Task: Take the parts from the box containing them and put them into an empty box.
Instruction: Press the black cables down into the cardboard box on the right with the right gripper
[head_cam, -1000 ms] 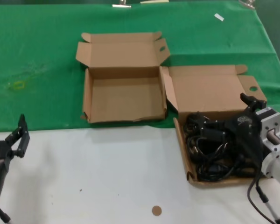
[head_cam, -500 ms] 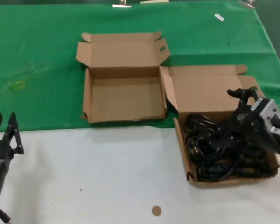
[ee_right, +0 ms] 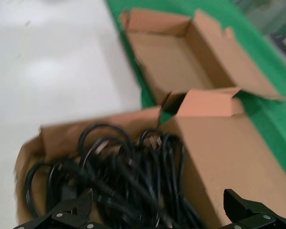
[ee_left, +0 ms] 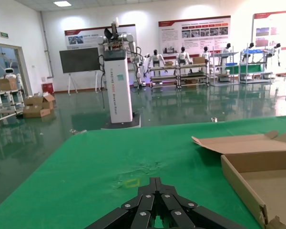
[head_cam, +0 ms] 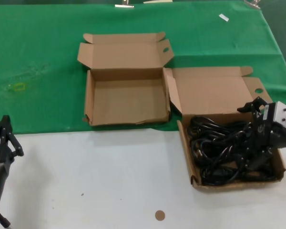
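Observation:
The parts are black power cords piled in coils in the box containing them at the right, whose lid stands open behind. In the right wrist view the cords lie right under the camera. My right gripper is open wide over the right side of that pile and holds nothing; in its own view the gripper straddles the cords. The empty box with the ragged front wall sits on the green cloth at centre and also shows in the right wrist view. My left gripper is shut and empty, parked at the far left.
A green cloth covers the far half of the table, and the near half is white. A small brown disc lies near the front edge. The left wrist view shows the empty box's corner to one side of my shut left gripper.
My right gripper has drawn back to the right, off the middle of the cord pile, and now stands open over its right side. My left gripper has stayed in place and its fingers have closed together.

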Available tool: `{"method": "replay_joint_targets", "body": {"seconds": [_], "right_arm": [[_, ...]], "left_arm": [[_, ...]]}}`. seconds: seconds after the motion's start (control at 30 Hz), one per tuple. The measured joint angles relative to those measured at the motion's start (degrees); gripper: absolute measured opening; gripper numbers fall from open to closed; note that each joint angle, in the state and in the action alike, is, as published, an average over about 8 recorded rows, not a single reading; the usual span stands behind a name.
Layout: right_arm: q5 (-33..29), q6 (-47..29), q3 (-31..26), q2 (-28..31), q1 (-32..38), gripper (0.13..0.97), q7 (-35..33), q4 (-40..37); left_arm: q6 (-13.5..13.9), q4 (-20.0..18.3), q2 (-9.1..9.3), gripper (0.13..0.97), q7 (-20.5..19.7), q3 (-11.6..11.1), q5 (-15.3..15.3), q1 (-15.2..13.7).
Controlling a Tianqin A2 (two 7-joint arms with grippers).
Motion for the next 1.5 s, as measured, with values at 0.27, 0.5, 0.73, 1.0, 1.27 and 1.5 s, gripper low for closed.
{"method": "replay_joint_targets", "body": {"seconds": [0.27,0.5,0.73,1.0,1.27,1.5], "right_arm": [[-5.9,-12.5,5.8,-5.1,1.9,0.966,-5.9,-7.4],[-9.7,-17.4,9.9,-9.2,2.3,0.945,-8.8,-11.9],[-12.4,-20.2,13.2,-11.7,1.6,0.889,-10.0,-14.0],[-14.4,-22.0,16.4,-13.1,0.6,0.839,-10.0,-14.7],[-16.1,-23.4,18.8,-13.5,-0.3,0.669,-9.1,-14.2],[-17.0,-24.4,20.4,-13.6,-1.2,0.501,-8.5,-13.6]], "left_arm": [[0.0,0.0,0.0,0.15,0.0,0.0,0.0,0.0],[0.0,0.0,0.0,0.144,0.0,0.0,0.0,0.0],[0.0,0.0,0.0,0.144,0.0,0.0,0.0,0.0],[0.0,0.0,0.0,0.144,0.0,0.0,0.0,0.0],[0.0,0.0,0.0,0.144,0.0,0.0,0.0,0.0],[0.0,0.0,0.0,0.144,0.0,0.0,0.0,0.0]]}}
